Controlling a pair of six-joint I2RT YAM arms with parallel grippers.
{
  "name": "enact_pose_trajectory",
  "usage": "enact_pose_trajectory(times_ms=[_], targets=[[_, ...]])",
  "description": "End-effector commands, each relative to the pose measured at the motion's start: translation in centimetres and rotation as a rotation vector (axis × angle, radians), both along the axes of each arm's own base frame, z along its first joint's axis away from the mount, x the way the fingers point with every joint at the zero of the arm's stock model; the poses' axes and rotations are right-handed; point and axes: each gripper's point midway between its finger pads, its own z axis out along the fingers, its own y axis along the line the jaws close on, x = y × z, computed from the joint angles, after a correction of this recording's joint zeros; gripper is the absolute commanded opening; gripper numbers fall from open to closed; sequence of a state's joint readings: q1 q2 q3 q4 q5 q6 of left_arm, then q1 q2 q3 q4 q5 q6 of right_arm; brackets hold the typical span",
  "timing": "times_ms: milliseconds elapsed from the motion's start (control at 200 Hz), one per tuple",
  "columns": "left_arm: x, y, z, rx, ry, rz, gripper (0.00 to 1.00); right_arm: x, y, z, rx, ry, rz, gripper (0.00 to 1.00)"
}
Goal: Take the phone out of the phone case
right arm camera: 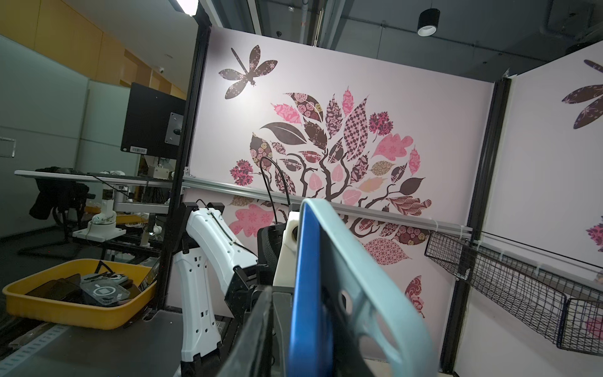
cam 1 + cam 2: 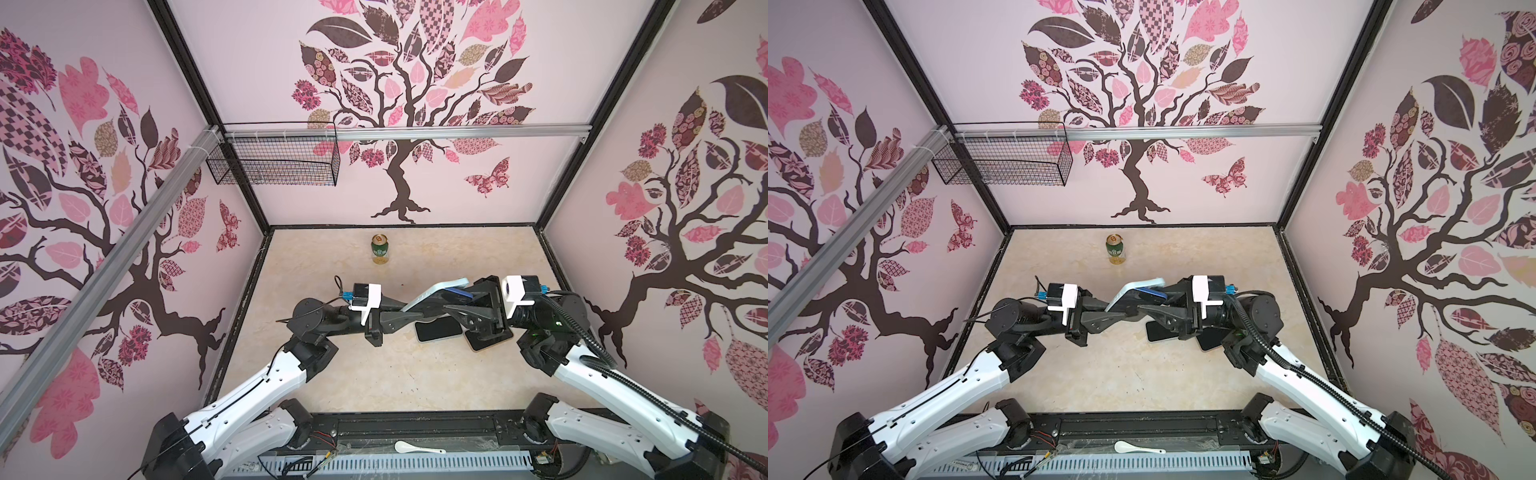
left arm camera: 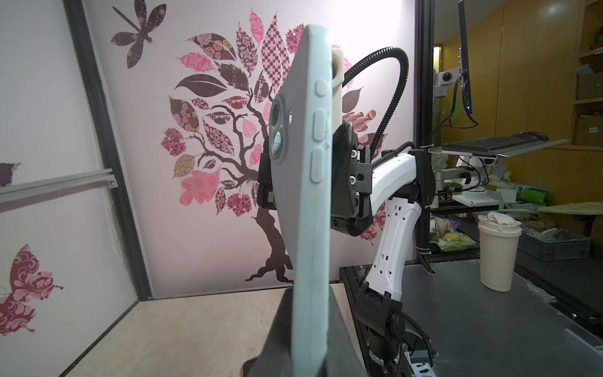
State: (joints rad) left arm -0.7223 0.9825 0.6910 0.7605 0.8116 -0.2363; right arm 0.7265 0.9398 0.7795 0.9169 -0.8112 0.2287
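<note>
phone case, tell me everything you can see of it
The phone case is pale blue and rubbery-looking, with raised side buttons and camera cutouts. It is up in the air on edge, one end pinched in the shut left gripper. The other end is peeled away from the blue phone, which the right gripper seems to grip.

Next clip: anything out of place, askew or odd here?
A small white spoon lies on the black front rail, unrelated to this task. The pale blue rubbery phone case bends away from the blue phone, but that fits the task.
</note>
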Motion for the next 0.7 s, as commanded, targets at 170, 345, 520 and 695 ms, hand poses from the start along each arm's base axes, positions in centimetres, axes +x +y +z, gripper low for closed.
enact_pose_trajectory(times_ms=[170,345,520,695], targets=[[2.2,1.7,4.1,-0.21,0.086,0.125,0.0,-1.5,1.6,-1.6,-0.059,0.015,0.144,0.24],[3.0,2.0,3.8,-0.196,0.126,0.178,0.0,-1.5,1.7,-1.5,-0.055,0.014,0.142,0.15],[3.7,2.1,2.7,-0.153,0.184,0.223,0.0,-1.4,1.3,-1.0,-0.033,0.01,0.12,0.05],[3.3,2.1,2.0,-0.123,0.202,0.209,0.21,-0.8,0.7,-0.4,0.013,0.011,0.052,0.0]])
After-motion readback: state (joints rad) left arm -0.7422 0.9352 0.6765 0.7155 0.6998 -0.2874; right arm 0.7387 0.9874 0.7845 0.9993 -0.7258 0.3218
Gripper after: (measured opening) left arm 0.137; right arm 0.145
